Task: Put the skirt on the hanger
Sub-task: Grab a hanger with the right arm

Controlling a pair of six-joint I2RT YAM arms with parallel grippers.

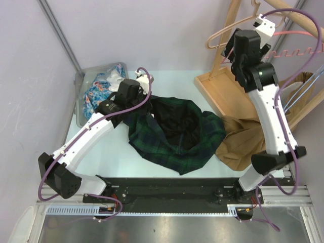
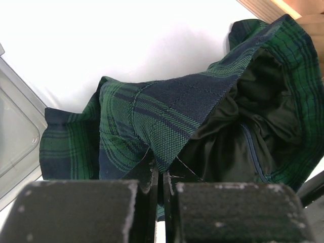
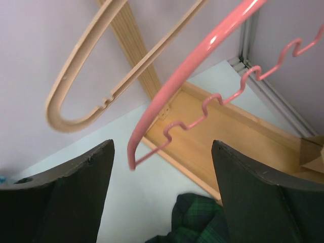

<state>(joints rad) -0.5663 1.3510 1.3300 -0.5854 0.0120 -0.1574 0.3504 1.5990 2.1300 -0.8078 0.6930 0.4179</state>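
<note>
**A:** Where is the skirt [image 1: 174, 134]?

**B:** It is heaped on the table [image 1: 172, 83] just left of the wooden rack [image 1: 212, 93]. Its near-rack edge meets a brown garment [image 1: 243, 144] lying in front of the rack. The cloth is green-and-navy plaid, and a dark lining [image 2: 253, 116] shows where it gapes.

**A:** Who has it?

**B:** The left gripper [image 2: 161, 177], on the side of the skirt farthest from the rack. Its fingers are pressed together with a fold of the plaid edge pinched between them.

**A:** And the other?

**B:** The right gripper [image 3: 162, 152] is up at the rack's top with its jaws spread wide, holding nothing. The free end of the pink hanger [image 3: 192, 61] sits just ahead of the gap, and a tan hanger [image 3: 81, 66] hangs beside it.

**A:** How will the cloth behave?

**B:** I judge it soft and limp. The weave has some body, but it will sag and fold from a single pinch. The lining looks slick and may slide on the hanger. It should be light enough for one arm.

**A:** Where should it be gripped?

**B:** The waistband, which is probably the firmest part. I cannot tell whether the present pinch is on waistband or hem. Two spaced holds would keep it open, and neither should be on the lining alone.
</note>
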